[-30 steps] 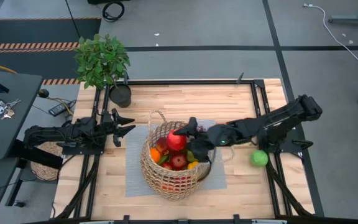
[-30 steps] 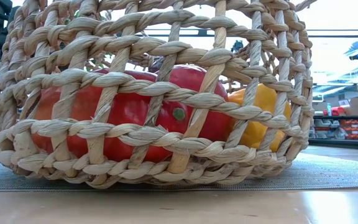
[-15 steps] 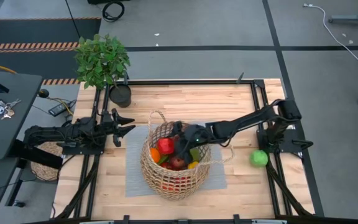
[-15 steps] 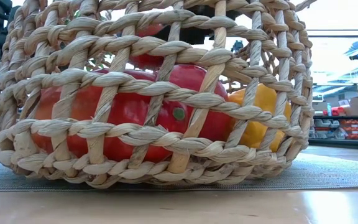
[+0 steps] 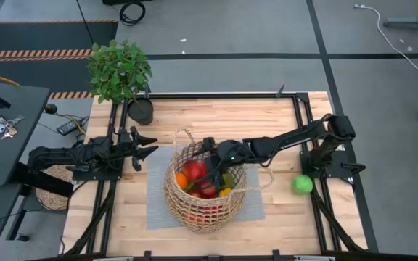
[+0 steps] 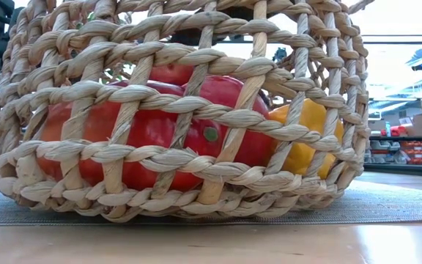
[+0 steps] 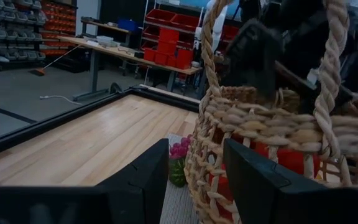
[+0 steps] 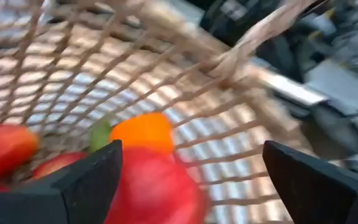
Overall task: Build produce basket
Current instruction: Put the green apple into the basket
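The basket [image 5: 198, 190], a big tan open-weave wicker one, stands on a grey mat [image 5: 256, 204] near the middle of the table [image 5: 216, 112], a little toward its near edge. From table level, the nearest things inside the basket are a large red fruit [image 6: 149, 132] and a yellow one [image 6: 308, 136], both pressed against the weave, with another red piece [image 6: 171, 73] resting on top of them.

From above, the produce [image 5: 202, 183] is a heap of red, orange and yellow. The right gripper [image 5: 210, 161] reaches in over the rim from the table's right side, its fingers spread wide apart over a red fruit [image 8: 154, 190]. The fruit sits between the fingers, and I cannot tell whether either one touches it. This looks like the moment of letting go. To do it well, the fingers should stay wide and the arm should rise straight up. It should clear the loop handle [image 5: 185, 136] and the rim before swinging away, so that nothing catches the weave or drags the basket.

One green fruit [image 5: 302, 184] lies alone near the table's right edge, well apart from the basket, and is likely the next to fetch.

The left gripper [image 5: 145, 144] waits by the table's left edge, just beside the basket, its fingers partly open and holding nothing. A potted plant [image 5: 122, 76] stands at the far left corner.
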You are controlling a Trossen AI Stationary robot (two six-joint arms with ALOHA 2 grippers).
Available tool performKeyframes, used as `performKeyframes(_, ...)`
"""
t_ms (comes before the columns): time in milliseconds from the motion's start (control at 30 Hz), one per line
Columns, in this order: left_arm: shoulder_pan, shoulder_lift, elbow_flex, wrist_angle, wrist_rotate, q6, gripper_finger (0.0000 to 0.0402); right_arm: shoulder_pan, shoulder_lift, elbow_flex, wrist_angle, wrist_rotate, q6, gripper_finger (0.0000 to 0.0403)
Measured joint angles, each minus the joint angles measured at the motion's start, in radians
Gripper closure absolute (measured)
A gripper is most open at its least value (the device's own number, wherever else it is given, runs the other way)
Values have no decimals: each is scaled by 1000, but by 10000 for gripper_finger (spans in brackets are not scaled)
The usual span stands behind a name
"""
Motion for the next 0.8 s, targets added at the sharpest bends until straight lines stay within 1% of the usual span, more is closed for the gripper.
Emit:
performKeyframes(133, 0, 0, 0, -3, 0, 0, 241, 26, -96, 0, -16, 138, -20, 12)
performKeyframes(200, 0, 0, 0, -3, 0, 0, 241, 37, -150, 1, -32, 186, -1, 12)
performKeyframes(267, 0, 0, 0, -3, 0, 0, 241, 39, -202, 1, -71, 194, 52, 13)
performKeyframes(367, 0, 0, 0, -4, 0, 0, 241, 31, -279, 1, -179, 181, 165, 18)
performKeyframes(467, 0, 0, 0, -3, 0, 0, 241, 15, -344, 1, -322, 184, 291, 25)
performKeyframes(567, 0, 0, 0, -3, 0, 0, 241, 4, -416, 0, -473, 230, 407, 31)
performKeyframes(633, 0, 0, 0, -3, 0, 0, 241, 1, -464, 1, -598, 255, 462, 35)
performKeyframes(800, 0, 0, 0, -3, 0, 0, 241, -4, -549, 1, -924, 276, 625, 45)
